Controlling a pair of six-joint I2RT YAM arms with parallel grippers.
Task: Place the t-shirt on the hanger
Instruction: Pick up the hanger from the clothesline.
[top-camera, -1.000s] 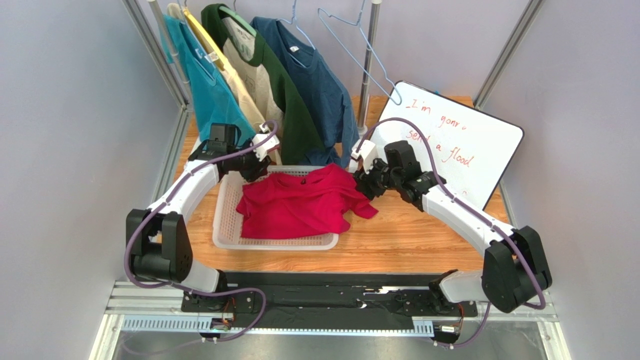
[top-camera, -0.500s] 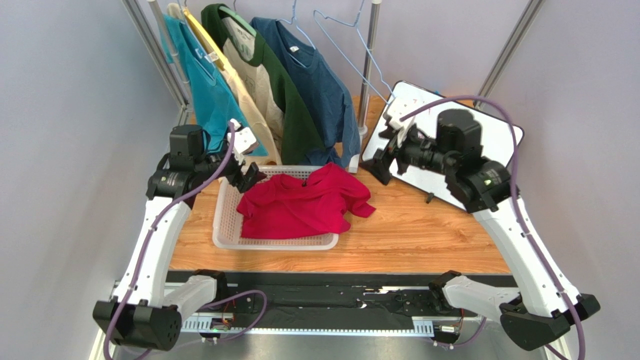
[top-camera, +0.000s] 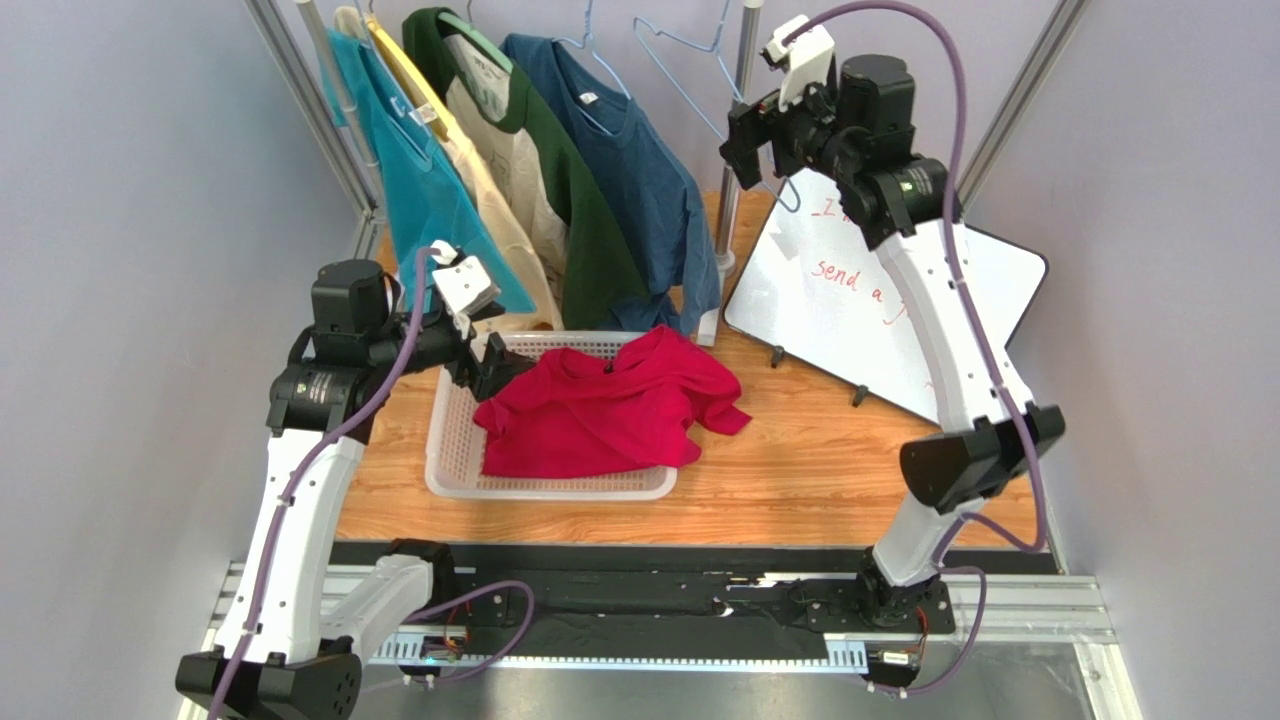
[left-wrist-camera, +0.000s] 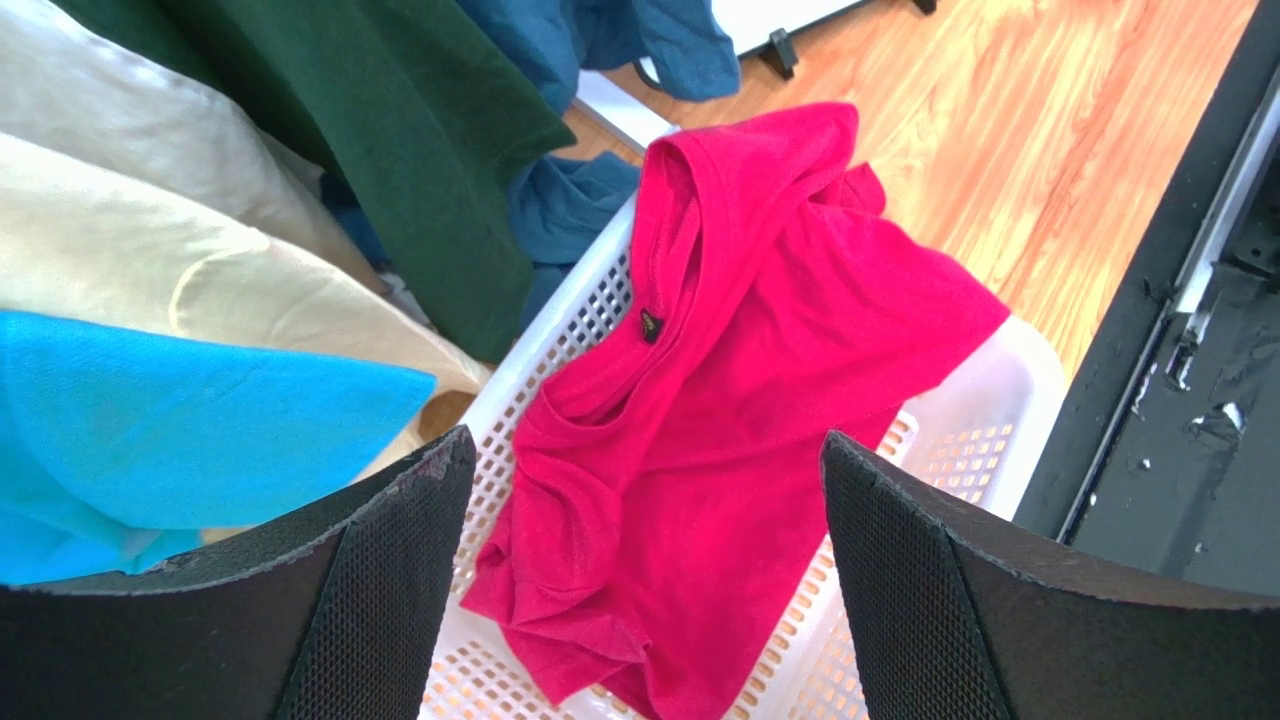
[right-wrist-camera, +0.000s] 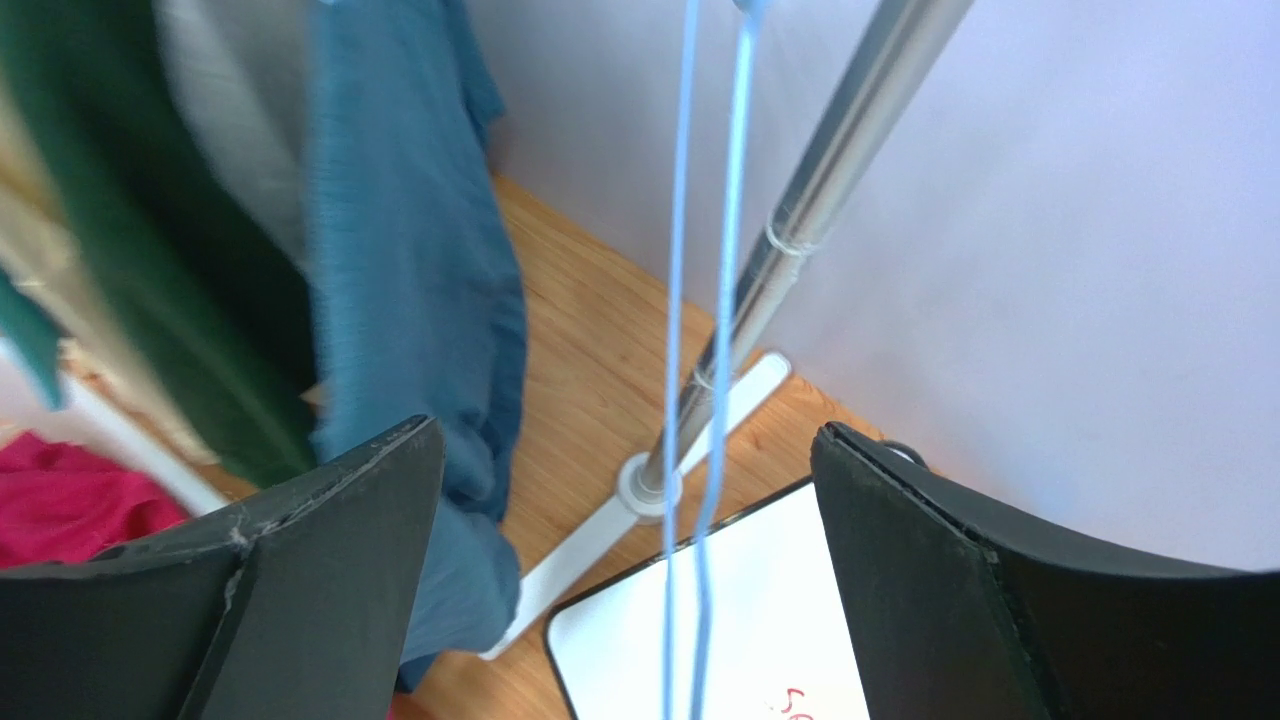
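Observation:
The red t-shirt (top-camera: 601, 413) lies crumpled in a white basket (top-camera: 448, 450) on the table, and shows in the left wrist view (left-wrist-camera: 751, 375). My left gripper (top-camera: 489, 360) is open and empty, above the basket's far left corner, with the shirt between its fingers in the left wrist view (left-wrist-camera: 646, 450). The empty light-blue wire hanger (top-camera: 684, 75) hangs on the rack at the back. My right gripper (top-camera: 751, 143) is open and held high beside it. In the right wrist view the hanger's wires (right-wrist-camera: 699, 375) run between the open fingers (right-wrist-camera: 624, 435), untouched.
Teal (top-camera: 413, 165), cream (top-camera: 504, 173), dark green (top-camera: 579, 210) and navy (top-camera: 639, 165) shirts hang on the rack. Its metal pole (top-camera: 732, 165) stands behind the hanger. A whiteboard (top-camera: 902, 300) leans at the back right. The basket rim (left-wrist-camera: 992, 390) shows in the left wrist view.
The right arm has risen from beside the shirt to the hanger on the rack. The left gripper has lifted and drawn back left from the basket's corner. The shirt has not moved.

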